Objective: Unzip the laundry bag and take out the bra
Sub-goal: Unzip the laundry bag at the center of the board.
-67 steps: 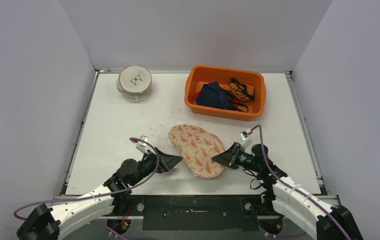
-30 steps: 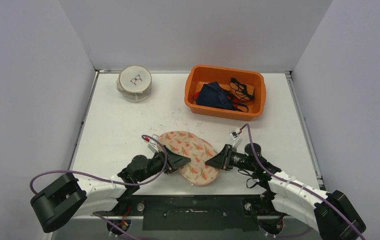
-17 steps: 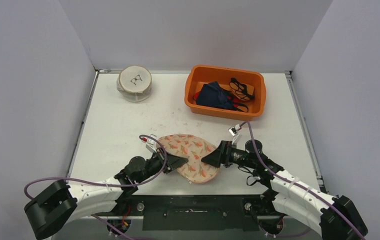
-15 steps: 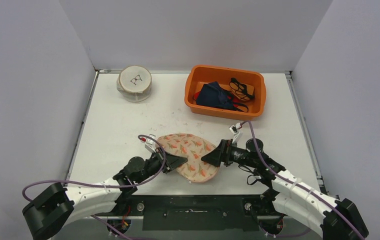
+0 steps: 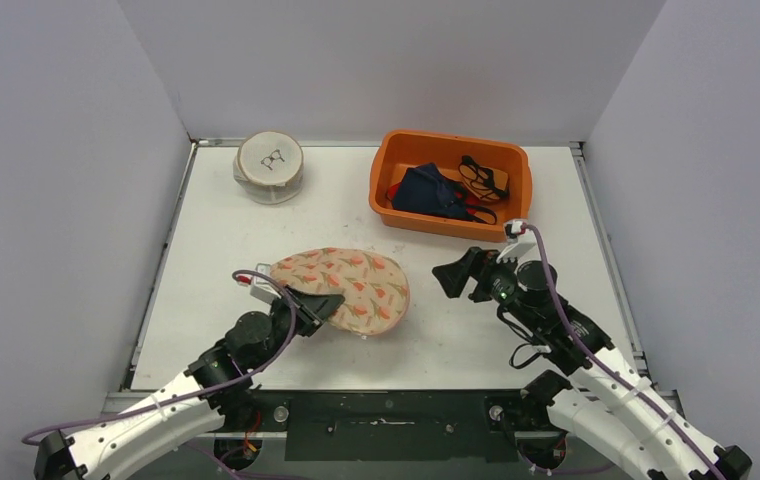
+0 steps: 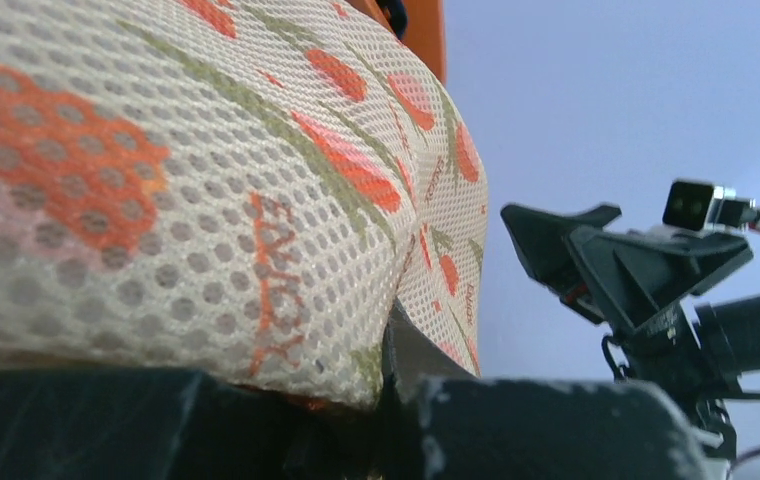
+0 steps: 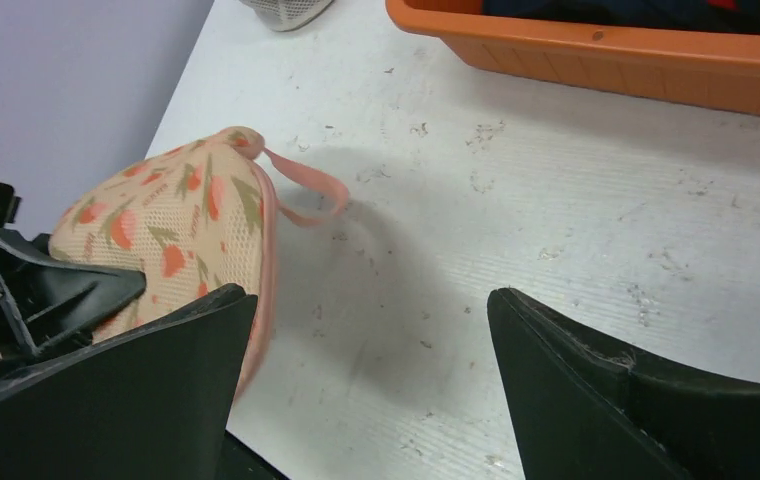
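Laundry bag [image 5: 346, 285]: floral mesh, held up above the table [image 5: 256, 230] by my left claw, in front of the orange tub [image 5: 446, 226] and off to its left, well apart from it.

My left claw [image 5: 327, 303]: pinched down on the bag's near edge, on the side away from the tub. Wrist view shows mesh bunched right into the fingers.

My right claw [image 5: 464, 277]: spread wide, nothing in it. It hangs in front of the tub's front wall, near it, between tub and bag and touching neither.

A pink loop [image 7: 301, 186] pokes from the bag's tub-side end. I cannot tell whether it is a bra strap or part of the bag.

A round white pouch [image 5: 270, 167] sits left of the tub. Dark clothes [image 5: 434, 192] lie inside the tub.
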You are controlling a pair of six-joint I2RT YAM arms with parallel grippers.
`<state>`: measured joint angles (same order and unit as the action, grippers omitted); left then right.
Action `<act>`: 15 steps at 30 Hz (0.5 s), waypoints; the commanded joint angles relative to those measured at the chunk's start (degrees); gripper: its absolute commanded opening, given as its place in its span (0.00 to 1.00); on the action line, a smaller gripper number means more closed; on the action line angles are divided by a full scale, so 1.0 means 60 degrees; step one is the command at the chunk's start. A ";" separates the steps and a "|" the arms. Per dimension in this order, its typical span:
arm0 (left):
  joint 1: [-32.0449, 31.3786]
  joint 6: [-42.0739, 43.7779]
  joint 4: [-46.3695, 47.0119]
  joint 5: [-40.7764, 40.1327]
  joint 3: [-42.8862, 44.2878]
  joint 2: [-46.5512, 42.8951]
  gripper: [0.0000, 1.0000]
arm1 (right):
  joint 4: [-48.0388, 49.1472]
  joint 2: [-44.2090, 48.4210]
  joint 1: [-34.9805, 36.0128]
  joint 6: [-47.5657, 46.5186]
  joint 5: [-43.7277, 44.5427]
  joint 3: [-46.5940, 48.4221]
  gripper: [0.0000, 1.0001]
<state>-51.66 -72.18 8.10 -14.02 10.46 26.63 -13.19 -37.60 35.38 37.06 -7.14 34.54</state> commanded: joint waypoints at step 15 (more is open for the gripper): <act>0.0175 -0.3226 -0.5686 -0.3580 0.4003 0.2115 0.00 | 0.3096 0.0194 0.0724 -0.1351 -0.0896 -0.1303 0.93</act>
<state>-50.89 -87.07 -24.08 -32.32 29.21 37.91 -4.38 -33.61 36.47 30.59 -11.18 27.75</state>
